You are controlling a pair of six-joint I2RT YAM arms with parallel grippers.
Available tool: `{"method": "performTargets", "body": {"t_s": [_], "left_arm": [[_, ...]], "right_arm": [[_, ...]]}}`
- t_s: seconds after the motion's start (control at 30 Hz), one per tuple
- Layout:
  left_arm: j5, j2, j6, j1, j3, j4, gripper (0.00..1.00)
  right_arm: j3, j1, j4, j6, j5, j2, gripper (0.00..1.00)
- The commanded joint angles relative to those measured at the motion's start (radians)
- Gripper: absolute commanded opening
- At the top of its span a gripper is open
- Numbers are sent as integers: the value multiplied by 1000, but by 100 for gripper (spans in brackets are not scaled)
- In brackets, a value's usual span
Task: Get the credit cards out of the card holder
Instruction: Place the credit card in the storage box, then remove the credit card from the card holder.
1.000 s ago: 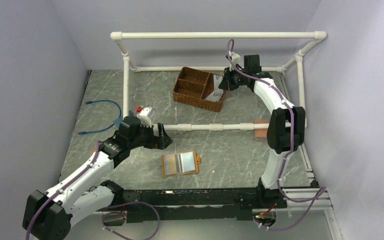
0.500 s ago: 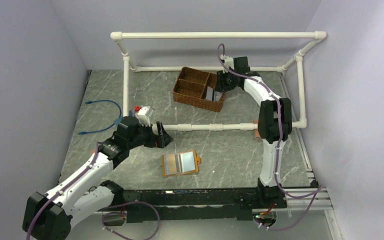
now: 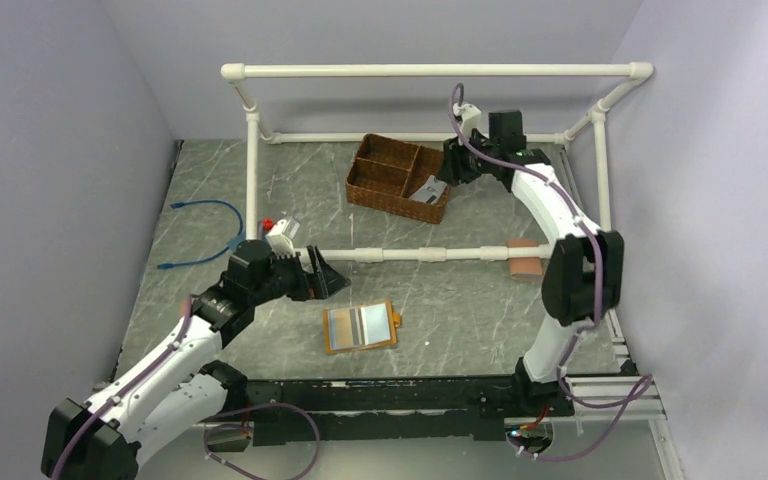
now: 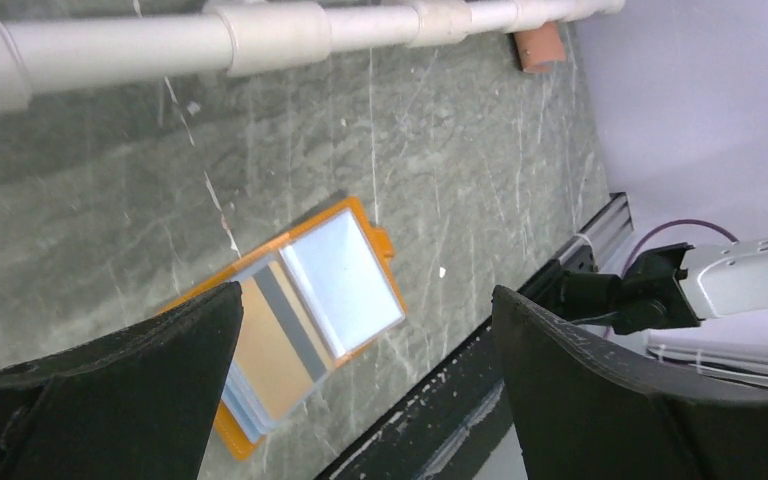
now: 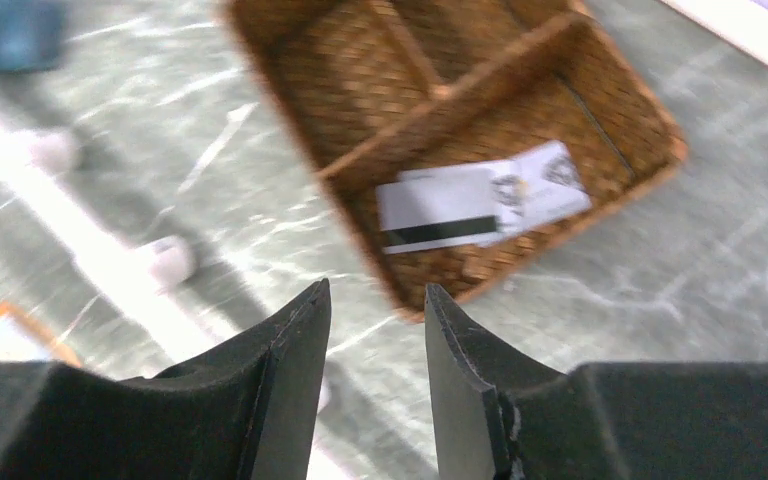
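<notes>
The mustard-orange card holder (image 3: 360,326) lies open on the table, pale blue-grey slots and a tan panel with a grey stripe facing up. In the left wrist view the card holder (image 4: 300,310) lies below my jaws. My left gripper (image 3: 332,282) is open wide and empty, just up-left of the holder; it shows in the left wrist view (image 4: 365,295). Two pale credit cards (image 3: 427,189) lie in the wicker basket's right compartment (image 5: 480,200). My right gripper (image 3: 447,170) is open and empty beside the basket's right end, its jaws a narrow gap apart (image 5: 375,290).
The brown wicker basket (image 3: 372,182) stands at the back centre. A white PVC pipe frame (image 3: 410,254) crosses the table. A pinkish-brown wallet (image 3: 525,258) lies under the pipe at right. A blue cable (image 3: 205,235) lies at left.
The right gripper held a pale card over the basket; the card now lies in the basket and the gripper has drawn back right. The left gripper has shifted slightly nearer.
</notes>
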Motion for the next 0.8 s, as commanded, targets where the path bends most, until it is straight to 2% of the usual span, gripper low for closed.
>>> {"method": "performTargets", "body": {"t_s": [0.0, 0.13, 0.23, 0.37, 0.43, 0.53, 0.6, 0.77], "left_arm": [[68, -33, -168, 5, -55, 46, 100], [161, -41, -266, 5, -128, 123, 91], [181, -49, -305, 3, -173, 130, 87], [138, -82, -287, -3, -166, 39, 87], [101, -77, -248, -9, -126, -61, 82], [31, -38, -192, -27, -50, -211, 80], [12, -20, -185, -45, -34, -228, 79], [-14, 22, -205, -105, -48, -154, 73]], "right_arm": [[-127, 16, -62, -145, -372, -196, 42], [-313, 47, -31, -202, -488, -381, 43], [-429, 58, -22, -274, -595, -492, 44], [-577, 61, -9, -410, -726, -607, 52], [-625, 63, 6, -429, -749, -635, 54], [-684, 75, 57, -418, -747, -647, 54], [-702, 93, 75, -419, -743, -644, 54], [-717, 169, 76, -440, -711, -616, 57]]}}
